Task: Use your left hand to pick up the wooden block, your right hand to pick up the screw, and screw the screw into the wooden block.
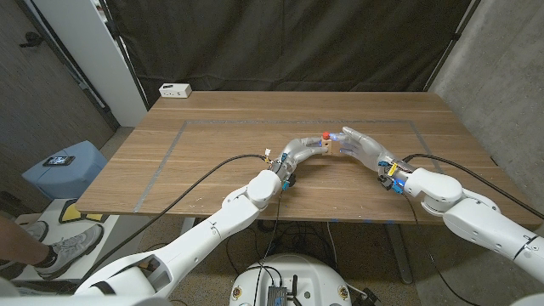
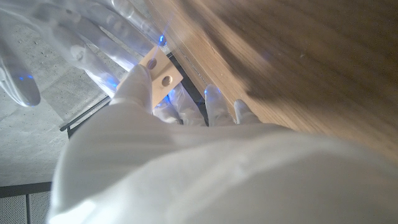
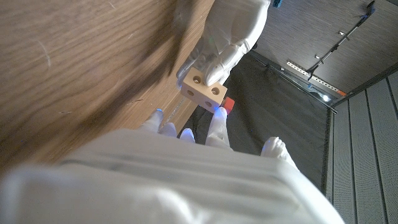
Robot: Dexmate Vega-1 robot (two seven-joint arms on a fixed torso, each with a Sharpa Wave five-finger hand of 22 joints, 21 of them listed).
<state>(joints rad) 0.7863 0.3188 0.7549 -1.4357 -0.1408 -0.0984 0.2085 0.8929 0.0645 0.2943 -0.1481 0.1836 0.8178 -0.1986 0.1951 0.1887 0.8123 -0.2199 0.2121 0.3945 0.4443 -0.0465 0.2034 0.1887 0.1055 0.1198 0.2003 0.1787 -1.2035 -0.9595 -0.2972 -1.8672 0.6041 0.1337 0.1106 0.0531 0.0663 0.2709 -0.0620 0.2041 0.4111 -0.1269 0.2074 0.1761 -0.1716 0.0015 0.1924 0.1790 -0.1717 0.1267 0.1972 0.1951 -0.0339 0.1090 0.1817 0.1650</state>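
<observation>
The left hand (image 1: 299, 153) grasped the pale drilled wooden block (image 3: 202, 88); the right hand (image 1: 361, 144) was open by the red-headed screw (image 1: 325, 136) directly above it, seemingly upright.

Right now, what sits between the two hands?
In the head view, the wooden block with the red-headed screw on top lies between the left hand and right hand.

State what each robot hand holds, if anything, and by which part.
The left hand grips the block by its sides. The right hand has its fingertips at the red screw by the block; it does not grip it.
</observation>
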